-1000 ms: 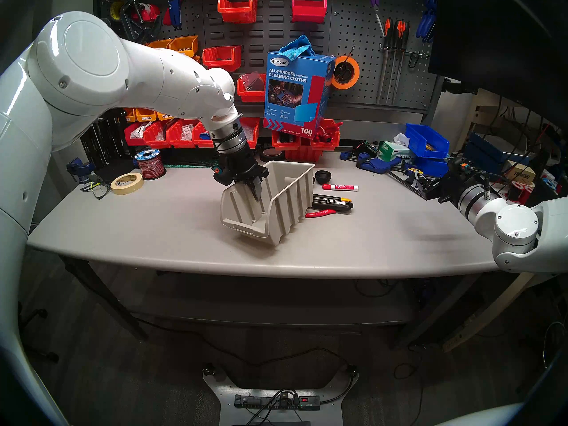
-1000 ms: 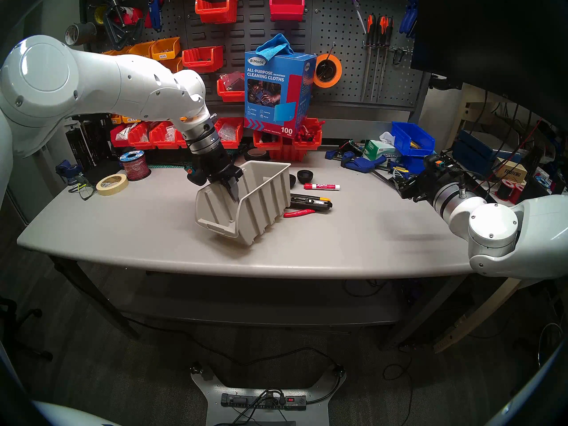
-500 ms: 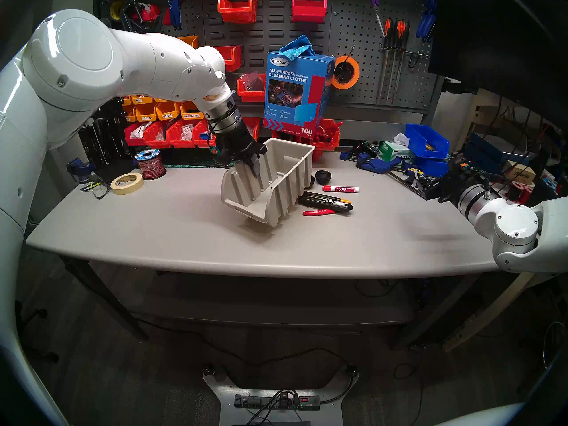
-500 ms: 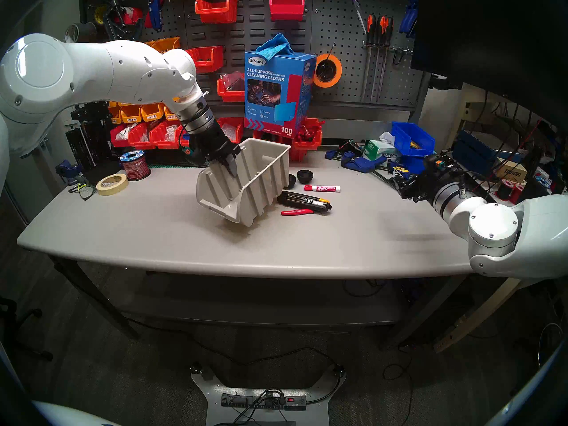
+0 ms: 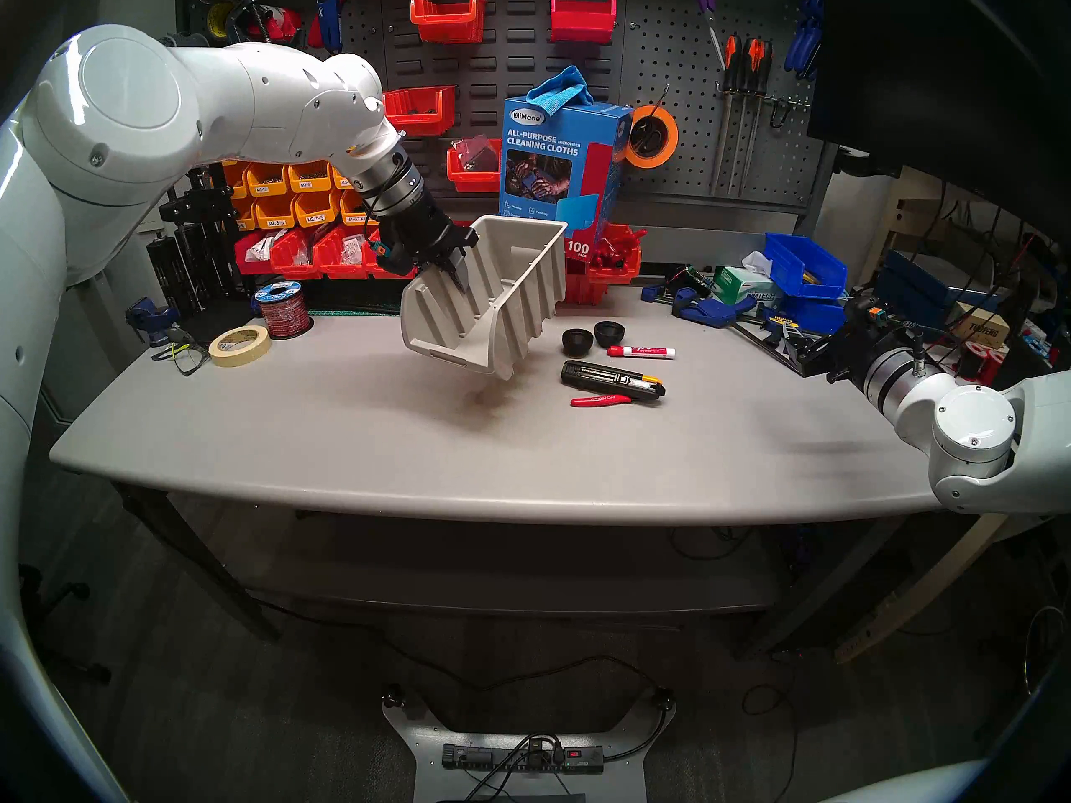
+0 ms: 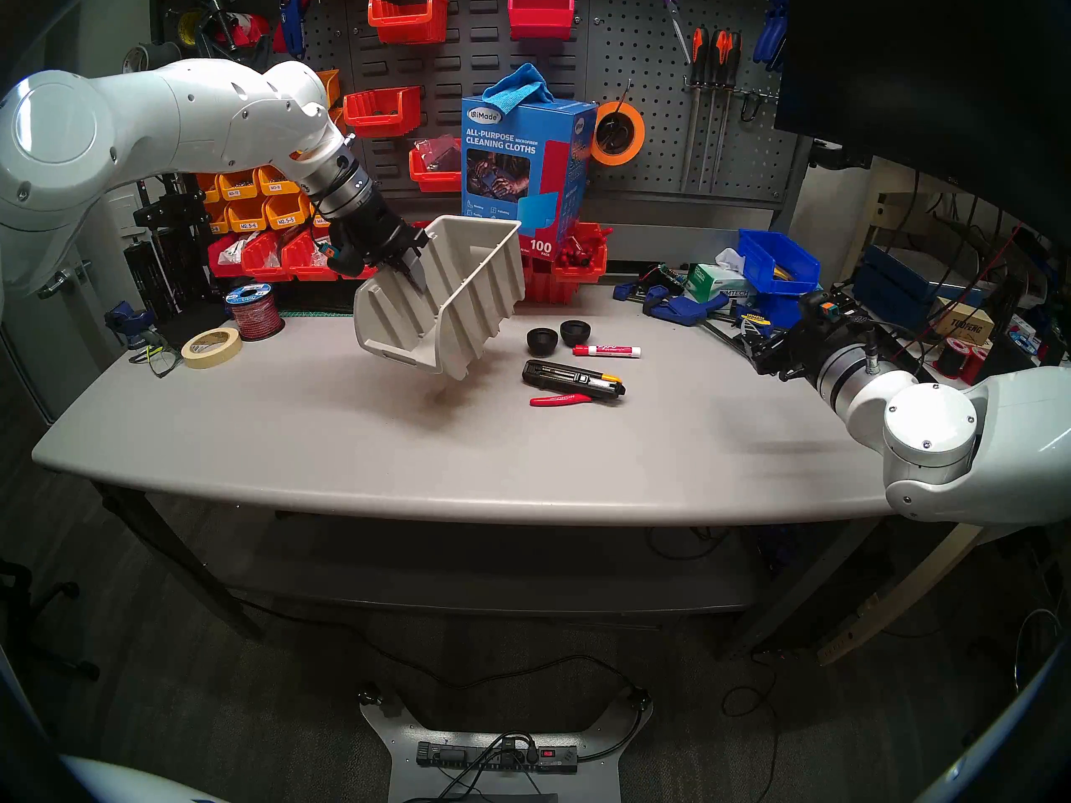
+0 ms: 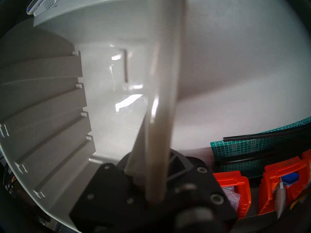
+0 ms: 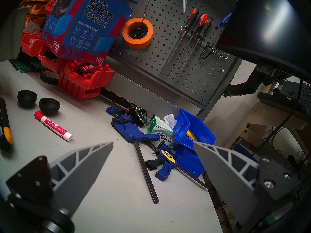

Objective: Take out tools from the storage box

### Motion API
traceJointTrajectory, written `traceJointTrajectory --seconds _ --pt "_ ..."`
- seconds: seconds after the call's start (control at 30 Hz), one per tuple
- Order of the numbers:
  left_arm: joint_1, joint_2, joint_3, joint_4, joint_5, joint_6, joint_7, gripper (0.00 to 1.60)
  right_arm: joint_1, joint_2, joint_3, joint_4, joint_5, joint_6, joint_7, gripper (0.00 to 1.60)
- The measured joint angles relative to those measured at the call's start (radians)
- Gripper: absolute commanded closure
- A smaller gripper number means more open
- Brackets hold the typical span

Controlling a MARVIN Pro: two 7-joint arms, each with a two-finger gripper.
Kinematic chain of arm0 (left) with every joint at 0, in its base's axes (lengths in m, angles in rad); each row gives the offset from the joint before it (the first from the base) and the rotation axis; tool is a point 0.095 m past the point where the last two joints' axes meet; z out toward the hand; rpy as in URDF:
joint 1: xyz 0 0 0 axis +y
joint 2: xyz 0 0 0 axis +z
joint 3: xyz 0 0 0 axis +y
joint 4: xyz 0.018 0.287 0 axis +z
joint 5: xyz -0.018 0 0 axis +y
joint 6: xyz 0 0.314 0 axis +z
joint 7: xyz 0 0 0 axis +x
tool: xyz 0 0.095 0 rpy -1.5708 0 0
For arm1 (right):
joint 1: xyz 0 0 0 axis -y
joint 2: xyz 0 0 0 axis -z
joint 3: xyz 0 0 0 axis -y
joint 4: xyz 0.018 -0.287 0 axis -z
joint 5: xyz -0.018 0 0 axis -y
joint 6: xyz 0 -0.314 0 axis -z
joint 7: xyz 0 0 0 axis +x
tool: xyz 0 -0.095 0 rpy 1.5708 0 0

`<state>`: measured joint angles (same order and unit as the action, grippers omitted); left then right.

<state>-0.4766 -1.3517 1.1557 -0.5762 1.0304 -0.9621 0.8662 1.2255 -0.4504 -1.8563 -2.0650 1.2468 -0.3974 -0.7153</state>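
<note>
My left gripper [image 5: 458, 271] is shut on the side wall of the beige storage box [image 5: 492, 298], which hangs tilted above the table. In the left wrist view the box's inside [image 7: 109, 93] looks empty, with its wall [image 7: 159, 126] running between my fingers. The tools lie on the table to its right: two black cups [image 5: 578, 340] [image 5: 609, 332], a red-capped marker [image 5: 641, 353], a long black tool with yellow marks [image 5: 611, 380] and a slim red-handled tool [image 5: 600, 401]. My right gripper [image 8: 153, 143] stands open and empty at the table's right, away from them.
A masking tape roll [image 5: 239, 346], a wire spool [image 5: 282, 309] and safety glasses [image 5: 179, 353] sit at the left. Blue clamps [image 5: 713, 312], a tissue box [image 5: 745, 286] and blue bins [image 5: 805, 266] crowd the right back. Red bins [image 5: 603, 263] and a cloth box [image 5: 559, 176] line the back.
My left arm has lifted the box off the table, up and to the left. The second cup and the full length of the black tool have come into view. The right arm has not moved.
</note>
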Motion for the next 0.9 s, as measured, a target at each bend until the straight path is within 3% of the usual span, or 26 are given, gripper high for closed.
traceJointTrajectory --seconds 0.47,0.9 --pt "0.072 0.072 0.053 0.125 -0.010 0.000 -0.008 1.60 0.000 -0.001 0.000 0.000 0.001 -0.001 0.000 0.00" --pt "0.115 0.145 0.048 0.256 -0.048 0.000 -0.014 1.60 0.000 -0.003 -0.001 0.000 0.002 -0.002 0.000 0.00"
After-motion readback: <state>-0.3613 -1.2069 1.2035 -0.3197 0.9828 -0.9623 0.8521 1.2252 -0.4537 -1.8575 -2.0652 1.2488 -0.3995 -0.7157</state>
